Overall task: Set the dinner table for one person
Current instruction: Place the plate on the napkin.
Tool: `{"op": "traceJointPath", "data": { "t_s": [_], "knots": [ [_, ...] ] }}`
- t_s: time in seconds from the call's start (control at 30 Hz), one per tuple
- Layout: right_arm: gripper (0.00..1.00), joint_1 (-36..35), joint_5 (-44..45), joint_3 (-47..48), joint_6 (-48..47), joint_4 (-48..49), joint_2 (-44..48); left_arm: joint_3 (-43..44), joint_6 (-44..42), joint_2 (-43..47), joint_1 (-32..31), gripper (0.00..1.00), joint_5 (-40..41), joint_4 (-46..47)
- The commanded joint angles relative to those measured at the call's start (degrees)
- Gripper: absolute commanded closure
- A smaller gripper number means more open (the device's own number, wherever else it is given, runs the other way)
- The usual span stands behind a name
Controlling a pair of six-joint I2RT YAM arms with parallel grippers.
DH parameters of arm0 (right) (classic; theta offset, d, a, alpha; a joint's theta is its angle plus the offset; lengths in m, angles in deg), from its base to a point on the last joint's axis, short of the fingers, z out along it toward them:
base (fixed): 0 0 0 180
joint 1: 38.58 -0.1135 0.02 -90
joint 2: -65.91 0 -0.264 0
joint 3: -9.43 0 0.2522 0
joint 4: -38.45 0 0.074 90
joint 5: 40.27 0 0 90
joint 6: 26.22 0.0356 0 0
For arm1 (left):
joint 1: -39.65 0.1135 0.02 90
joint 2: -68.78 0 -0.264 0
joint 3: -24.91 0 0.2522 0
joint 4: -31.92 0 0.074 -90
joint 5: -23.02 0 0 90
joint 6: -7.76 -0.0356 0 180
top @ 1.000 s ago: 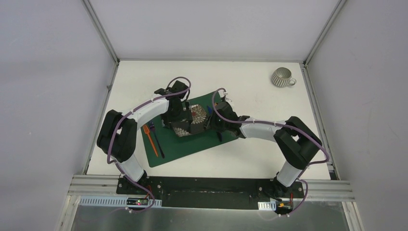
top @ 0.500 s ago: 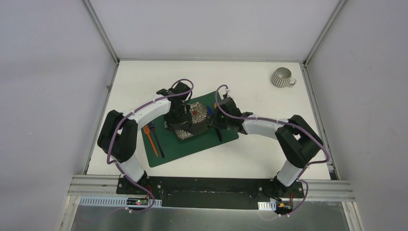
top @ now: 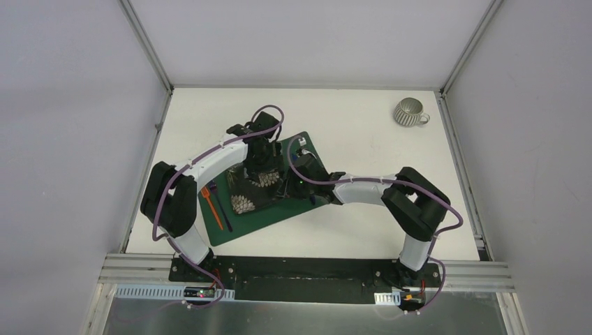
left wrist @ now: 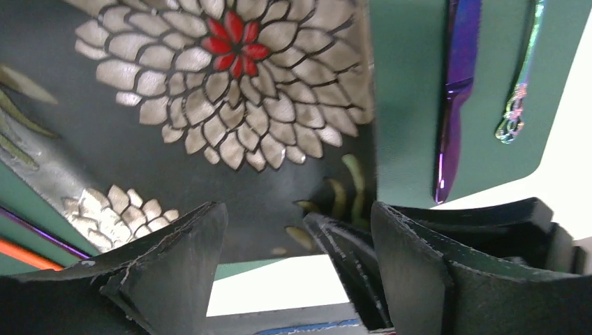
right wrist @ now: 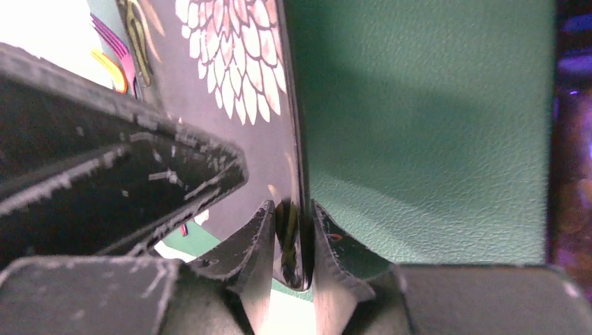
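Note:
The white dinner table (top: 363, 132) carries a dark green placemat (top: 279, 218). A black square plate (top: 253, 190) with white and red flower patterns lies on the placemat. My right gripper (top: 287, 187) is shut on the plate's right rim; the right wrist view shows the rim (right wrist: 297, 174) pinched between the jaws of that gripper (right wrist: 290, 237). My left gripper (top: 264, 164) is open over the plate's far edge, and in the left wrist view it (left wrist: 300, 265) hovers over the face of the plate (left wrist: 209, 105) without clamping it.
An orange fork (top: 214, 207) and a purple fork (top: 220, 200) lie on the placemat's left side. A purple knife (left wrist: 454, 105) and an iridescent spoon (left wrist: 520, 105) lie on its right side. A ribbed grey mug (top: 410, 112) stands at the far right corner.
The plate has slid left and nearer across the placemat, held by my right gripper, which stretched left with it. My left gripper stayed near the plate's far edge.

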Motion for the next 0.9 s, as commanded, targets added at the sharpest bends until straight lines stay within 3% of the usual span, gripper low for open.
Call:
{"op": "traceJointPath", "data": {
  "t_s": [0.0, 0.07, 0.2, 0.23, 0.63, 0.87],
  "knots": [
    [0.75, -2.0, -3.3, -1.2, 0.0, 1.5, 1.0, 2.1, 0.2, 2.7, -0.2, 0.21, -0.8, 1.3],
    [0.71, -2.4, -3.1, -2.6, 0.1, 1.5, 2.2, 2.2, 0.2, 2.9, -0.2, 0.20, -0.8, 1.1],
    [0.38, -2.6, -1.7, -5.2, -0.1, 1.0, 4.1, 2.4, 0.2, 3.3, -0.2, 0.20, -0.8, 0.9],
    [0.34, -2.5, -1.5, -5.5, -0.3, 0.7, 4.2, 2.5, 0.3, 3.2, -0.2, 0.20, -0.9, 0.9],
    [0.34, 1.3, -3.6, -2.4, -2.9, -2.5, 7.3, 3.6, 0.0, 2.8, -0.2, 0.21, -1.6, 0.9],
    [0.34, 7.3, -6.5, 4.6, -9.6, -15.4, 14.6, 4.3, -0.2, 2.5, -0.2, 0.22, -2.2, 0.9]
  ]
}}
